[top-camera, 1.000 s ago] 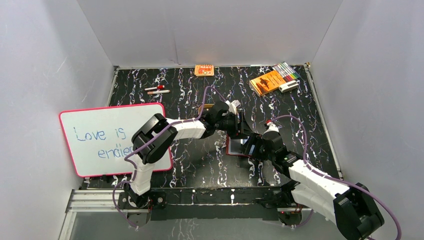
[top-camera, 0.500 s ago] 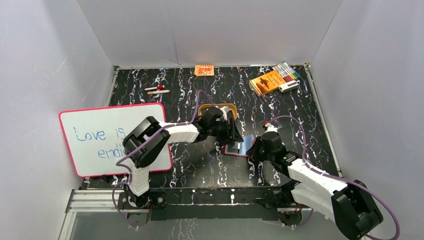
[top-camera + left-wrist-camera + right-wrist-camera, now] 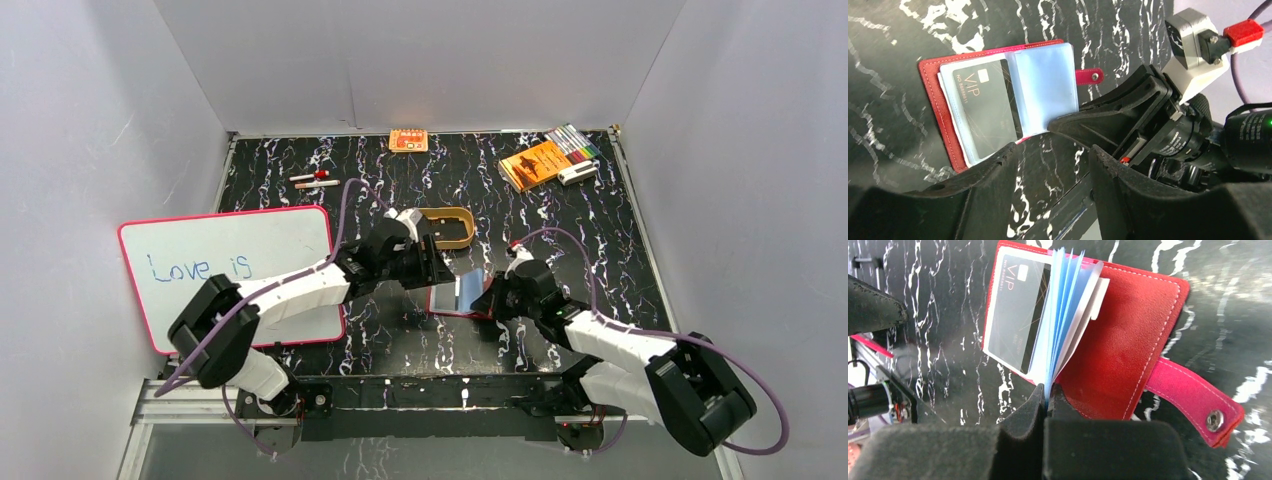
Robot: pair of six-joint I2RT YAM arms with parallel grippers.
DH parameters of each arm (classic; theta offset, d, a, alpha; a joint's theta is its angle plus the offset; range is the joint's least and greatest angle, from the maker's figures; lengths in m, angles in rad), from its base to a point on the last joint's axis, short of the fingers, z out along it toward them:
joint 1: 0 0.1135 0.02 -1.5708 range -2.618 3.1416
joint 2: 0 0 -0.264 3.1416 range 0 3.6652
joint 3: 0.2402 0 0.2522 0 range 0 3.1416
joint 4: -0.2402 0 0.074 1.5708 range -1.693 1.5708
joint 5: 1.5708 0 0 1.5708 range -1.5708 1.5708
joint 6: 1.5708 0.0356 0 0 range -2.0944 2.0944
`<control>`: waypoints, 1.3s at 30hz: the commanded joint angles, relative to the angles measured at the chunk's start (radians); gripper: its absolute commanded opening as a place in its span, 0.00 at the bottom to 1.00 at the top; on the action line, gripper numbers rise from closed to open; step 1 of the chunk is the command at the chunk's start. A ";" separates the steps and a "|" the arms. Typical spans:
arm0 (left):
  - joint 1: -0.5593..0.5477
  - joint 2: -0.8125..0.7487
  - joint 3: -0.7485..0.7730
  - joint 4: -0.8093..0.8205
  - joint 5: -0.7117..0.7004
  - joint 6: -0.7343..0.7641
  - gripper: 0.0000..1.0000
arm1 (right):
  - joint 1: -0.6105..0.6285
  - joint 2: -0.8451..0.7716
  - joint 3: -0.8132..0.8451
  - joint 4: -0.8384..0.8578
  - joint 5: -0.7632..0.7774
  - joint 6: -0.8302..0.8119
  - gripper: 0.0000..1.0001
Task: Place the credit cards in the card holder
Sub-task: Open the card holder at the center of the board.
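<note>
Your card holder (image 3: 1133,330) lies open and flat on the surface, with its snap tab (image 3: 1198,400) flung outward. One dark card (image 3: 1015,310) marked VIP is already seated in a pocket on the page opposite the tab. What looks like a further, white card can be made out among the sleeves.

Your right tool (image 3: 1048,392) is pressed together, pinching the near edge of the fanned plastic sleeves (image 3: 1063,315) at the holder's spine. Your left tool (image 3: 1053,160) hangs spread and empty just beside the holder's near edge, close to the right tool.

Hazards, as judged:
- Nothing pins the holder down. Any pull on the sleeves may lift or drag the whole holder.
- The grip takes only a thin margin of slick plastic, so it may slip or crease.
- If the holder tilts, the seated card may slide out.
- The two tools sit close together, so a careless approach risks contact.
</note>
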 commanded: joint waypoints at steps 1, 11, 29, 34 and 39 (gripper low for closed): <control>0.001 -0.111 -0.072 -0.082 -0.067 0.020 0.51 | 0.057 0.059 0.014 0.140 -0.041 0.039 0.00; 0.000 -0.121 -0.114 -0.072 -0.060 0.038 0.50 | 0.150 0.197 0.078 0.175 0.001 0.092 0.06; 0.000 -0.045 -0.077 -0.127 -0.142 0.093 0.42 | 0.146 -0.057 0.214 -0.282 0.123 0.043 0.53; 0.001 -0.074 -0.083 -0.189 -0.193 0.103 0.40 | 0.141 0.028 0.211 -0.216 0.139 0.045 0.40; 0.001 -0.057 -0.091 -0.201 -0.199 0.109 0.37 | 0.136 0.120 0.217 -0.189 0.147 0.027 0.39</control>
